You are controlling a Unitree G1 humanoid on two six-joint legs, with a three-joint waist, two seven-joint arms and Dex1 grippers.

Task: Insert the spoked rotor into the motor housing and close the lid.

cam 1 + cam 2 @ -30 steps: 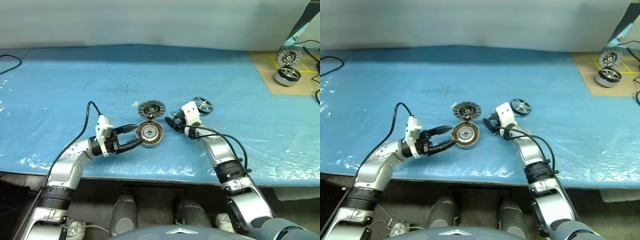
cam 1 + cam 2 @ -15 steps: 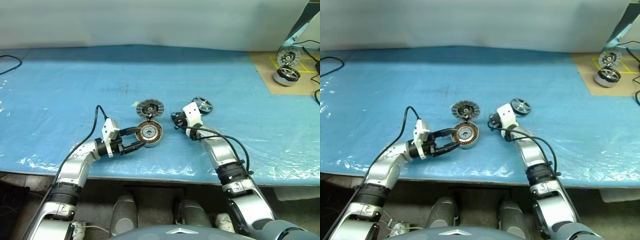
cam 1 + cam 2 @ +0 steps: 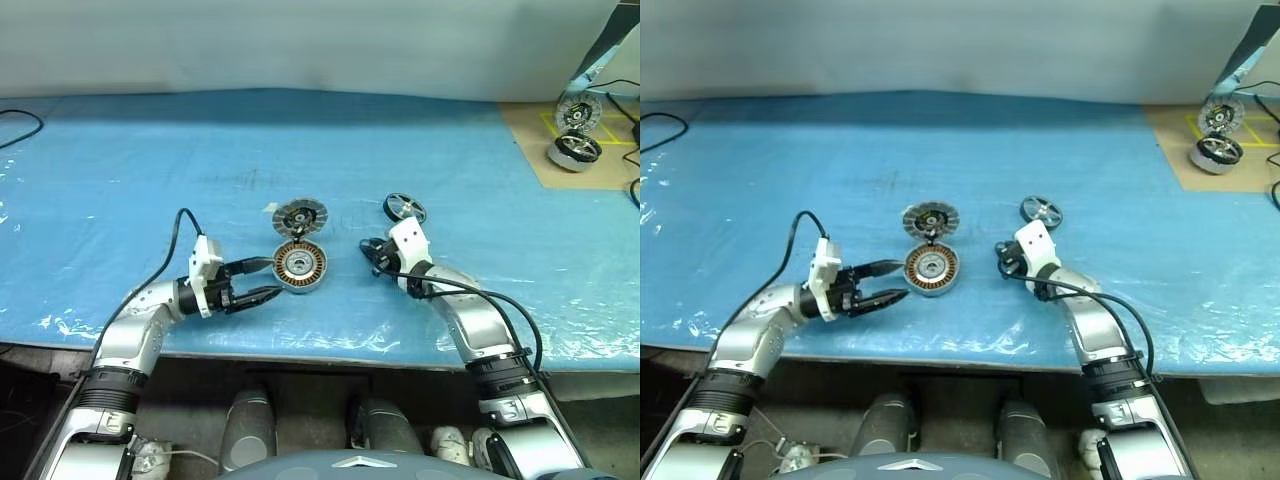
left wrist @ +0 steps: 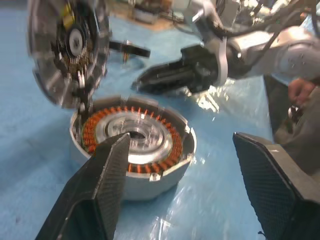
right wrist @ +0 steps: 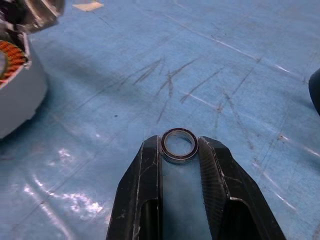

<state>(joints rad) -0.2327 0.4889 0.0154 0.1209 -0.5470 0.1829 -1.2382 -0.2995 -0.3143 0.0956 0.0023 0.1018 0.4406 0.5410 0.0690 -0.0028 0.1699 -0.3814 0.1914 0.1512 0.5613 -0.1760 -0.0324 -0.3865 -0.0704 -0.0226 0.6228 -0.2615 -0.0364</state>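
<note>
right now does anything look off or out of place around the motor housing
Yes. The lid stands tilted against the motor housing rim instead of lying flat, and the right gripper pinches a small metal ring, not the spoked rotor.

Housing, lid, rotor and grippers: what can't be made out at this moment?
- Housing: its near rim is hidden behind the left gripper's finger in the left wrist view.
- Lid: blurred and cut off by the edge in the same view.
- Rotor: too small for fine detail in the head views.
- Small ring between the right gripper's fingertips: what part it is cannot be told.
</note>
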